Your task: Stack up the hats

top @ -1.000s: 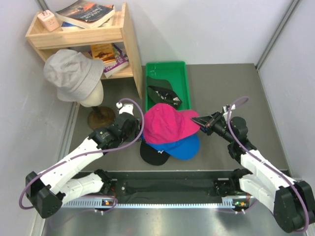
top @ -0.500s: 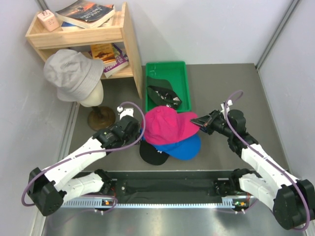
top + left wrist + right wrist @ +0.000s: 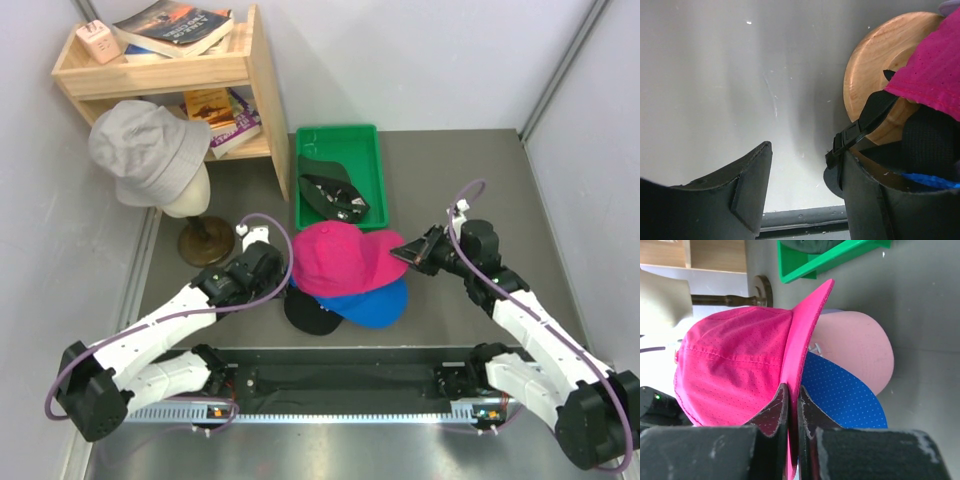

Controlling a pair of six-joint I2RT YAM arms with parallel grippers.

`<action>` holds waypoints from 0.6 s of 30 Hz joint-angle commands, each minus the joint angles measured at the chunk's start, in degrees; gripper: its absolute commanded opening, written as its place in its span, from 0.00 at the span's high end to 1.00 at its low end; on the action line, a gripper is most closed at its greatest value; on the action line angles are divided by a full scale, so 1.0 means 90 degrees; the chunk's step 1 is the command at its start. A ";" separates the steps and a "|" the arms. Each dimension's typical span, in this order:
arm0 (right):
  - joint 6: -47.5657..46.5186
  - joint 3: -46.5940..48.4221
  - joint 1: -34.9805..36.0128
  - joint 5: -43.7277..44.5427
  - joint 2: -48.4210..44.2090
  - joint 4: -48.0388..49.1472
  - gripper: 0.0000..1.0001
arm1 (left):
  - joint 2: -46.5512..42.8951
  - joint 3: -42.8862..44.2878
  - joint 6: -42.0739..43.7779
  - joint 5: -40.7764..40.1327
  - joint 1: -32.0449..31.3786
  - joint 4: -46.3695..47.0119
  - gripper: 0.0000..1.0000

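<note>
**Student:** Where does the magenta cap lie?

**Tutor:** The magenta cap (image 3: 340, 258) tops the pile in the middle of the counter (image 3: 450, 170), with its crown toward the left arm and its brim toward the right arm. A blue cap (image 3: 378, 303) shows beneath it, and a black cap (image 3: 310, 313) shows at the near left. The right wrist view adds a pink cap (image 3: 855, 347) under the magenta brim, beside the blue one.

**Student:** And the grippers?

**Tutor:** The right gripper (image 3: 403, 250) is closed on the edge of the magenta brim, which is pinched between its two fingers. The left gripper (image 3: 284, 264) stands at the back of the magenta crown. Its jaws are apart, with the end of a black strap between them. The strap (image 3: 865, 120) has a buckle and hangs just beside one finger.

**Student:** What surrounds the pile?

**Tutor:** Just behind the pile, a green tray (image 3: 378, 165) holds a dark green cap (image 3: 330, 190). To the left, a hat stand (image 3: 205, 240) with a round wooden base carries a grey bucket hat (image 3: 148, 150). That base sits close beside the left gripper and the back of the pile. A wooden shelf (image 3: 262, 90) with books (image 3: 175, 25) fills the far left corner.
</note>
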 commanded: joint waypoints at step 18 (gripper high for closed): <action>-0.1730 0.1771 -0.0118 0.1492 0.0884 -0.2480 0.21 | 0.0362 0.2236 -0.0351 -0.0639 0.0041 -0.2663 0.01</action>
